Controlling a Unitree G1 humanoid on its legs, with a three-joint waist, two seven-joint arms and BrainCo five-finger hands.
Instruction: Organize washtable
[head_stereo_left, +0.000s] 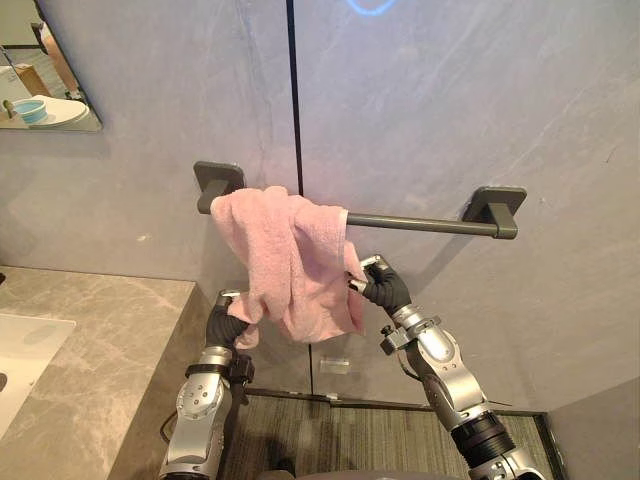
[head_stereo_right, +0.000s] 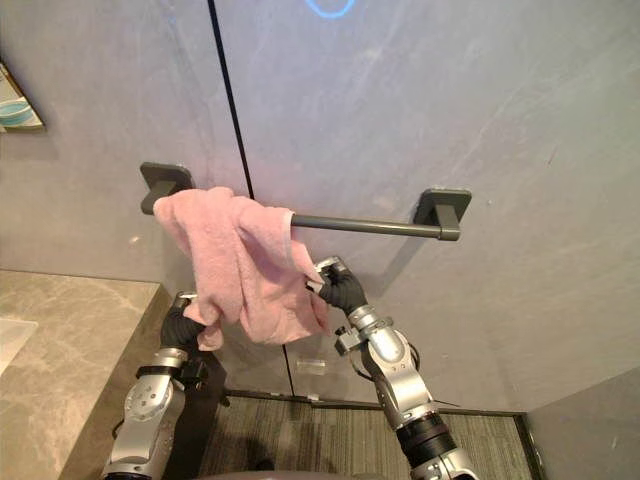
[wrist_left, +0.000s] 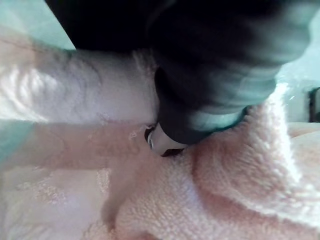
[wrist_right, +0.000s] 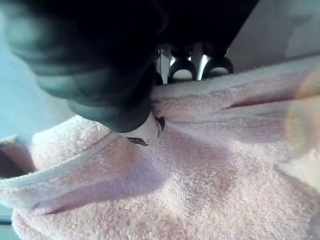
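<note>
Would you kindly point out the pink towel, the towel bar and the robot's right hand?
pink towel (head_stereo_left: 290, 265): left eye view, middle of draped cloth.
towel bar (head_stereo_left: 420, 223): left eye view, bare rod section.
right hand (head_stereo_left: 384, 288): left eye view, dark ribbed cover.

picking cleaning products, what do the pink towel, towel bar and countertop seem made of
The pink towel looks like terry cloth, likely cotton: fuzzy looped pile in the wrist views. The towel bar is probably metal with a matte dark grey coat, no glare. The countertop is marble or marble-look stone: grey-beige, pale veins, smooth.
</note>
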